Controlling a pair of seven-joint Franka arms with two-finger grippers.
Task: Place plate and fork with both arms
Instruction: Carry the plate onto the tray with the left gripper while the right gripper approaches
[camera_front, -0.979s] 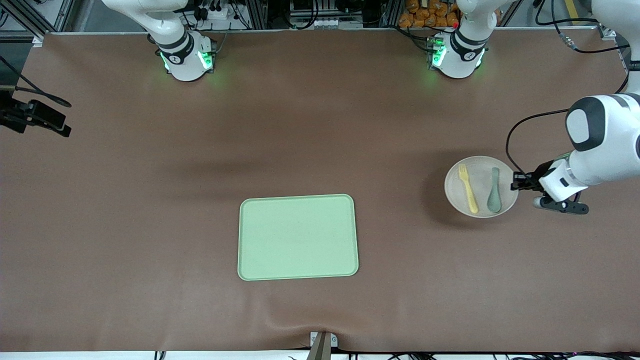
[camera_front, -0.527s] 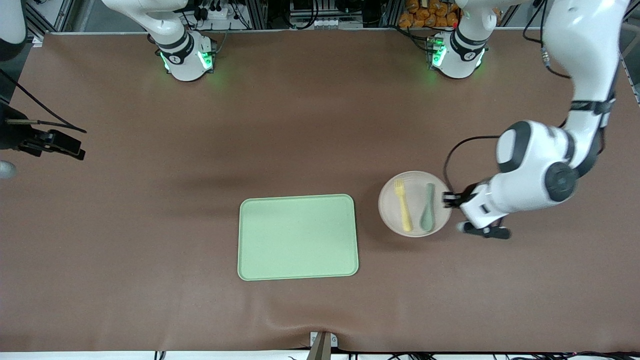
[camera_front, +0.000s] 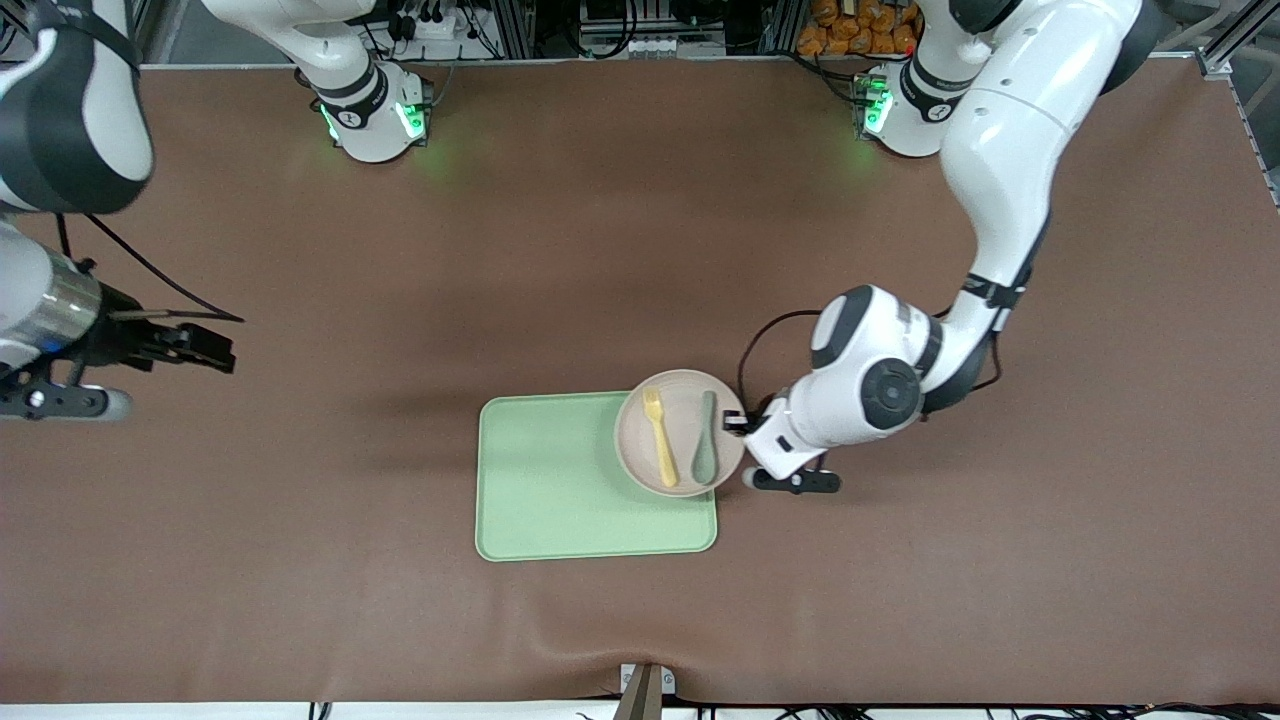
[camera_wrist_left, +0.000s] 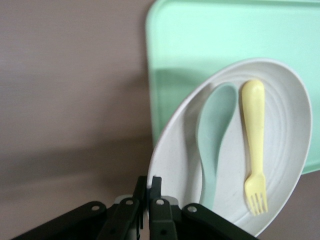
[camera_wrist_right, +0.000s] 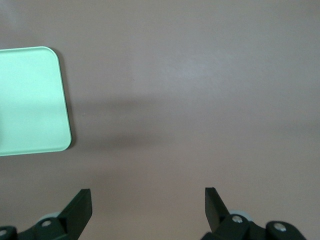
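My left gripper (camera_front: 738, 422) is shut on the rim of the pale cream plate (camera_front: 636, 440) and holds it in the air over the green tray's corner at the left arm's end. The yellow fork (camera_front: 659, 440) and a grey-green spoon (camera_front: 704, 440) lie side by side in the plate. In the left wrist view the gripper (camera_wrist_left: 152, 184) pinches the plate's (camera_wrist_left: 285, 130) edge, with the fork (camera_wrist_left: 254, 140) and the spoon (camera_wrist_left: 216, 135) in it. My right gripper (camera_front: 205, 349) is open and empty over bare table toward the right arm's end; its wrist view shows the gripper (camera_wrist_right: 148, 201) spread wide.
The rectangular light-green tray (camera_front: 545, 500) lies on the brown table mat, nearer to the front camera than the arm bases. It also shows in the left wrist view (camera_wrist_left: 210, 40) and the right wrist view (camera_wrist_right: 30, 100). A metal clamp (camera_front: 645, 688) sits at the table's front edge.
My left gripper has carried the plate with the fork and spoon from the left arm's end of the table to over the tray's corner. My right arm has swung in over the table's other end.
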